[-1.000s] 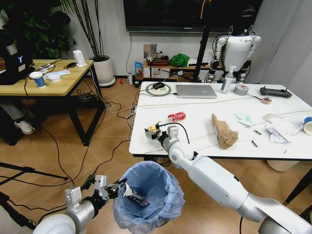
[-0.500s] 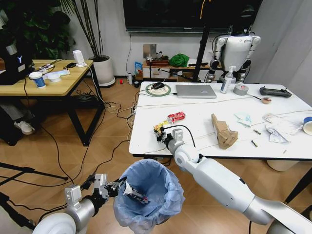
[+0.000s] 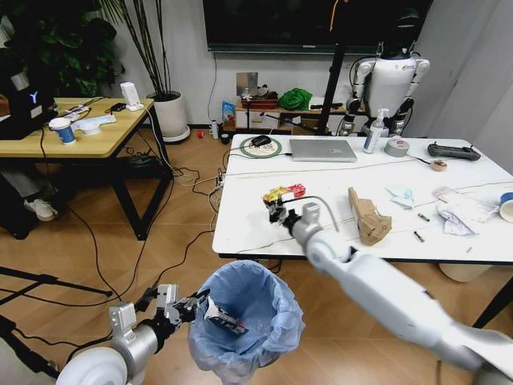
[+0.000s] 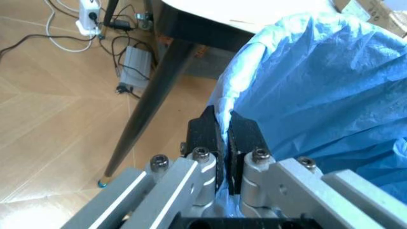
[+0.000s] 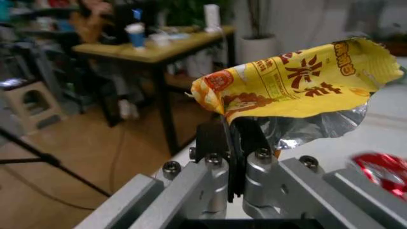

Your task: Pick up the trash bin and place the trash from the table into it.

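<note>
The trash bin [image 3: 248, 321], lined with a crinkled light-blue bag, hangs off the floor in front of the table [image 3: 240, 233]. My left gripper [image 3: 196, 305] is shut on the bag's rim, and the left wrist view shows the black pads [image 4: 205, 138] pinching the blue plastic [image 4: 318, 86]. My right gripper [image 3: 276, 207] is above the table's near left part, shut on a yellow snack wrapper [image 3: 275, 195] [image 5: 292, 81]. A red wrapper [image 3: 295, 190] [image 5: 381, 171] lies just beyond it. A crumpled brown paper bag [image 3: 367, 215] and white crumpled papers [image 3: 457, 212] lie farther right.
A laptop [image 3: 322, 150], spray bottle [image 3: 373, 132], tape roll [image 3: 396, 147] and black controller [image 3: 453, 151] line the table's far side. A wooden desk [image 3: 72, 132] stands at the left, with cables across the floor. The table's black leg [image 4: 152, 95] is close to the bin.
My right gripper has lifted the yellow wrapper and carried it right and farther over the table, near the red wrapper. The bin and left gripper have stayed put.
</note>
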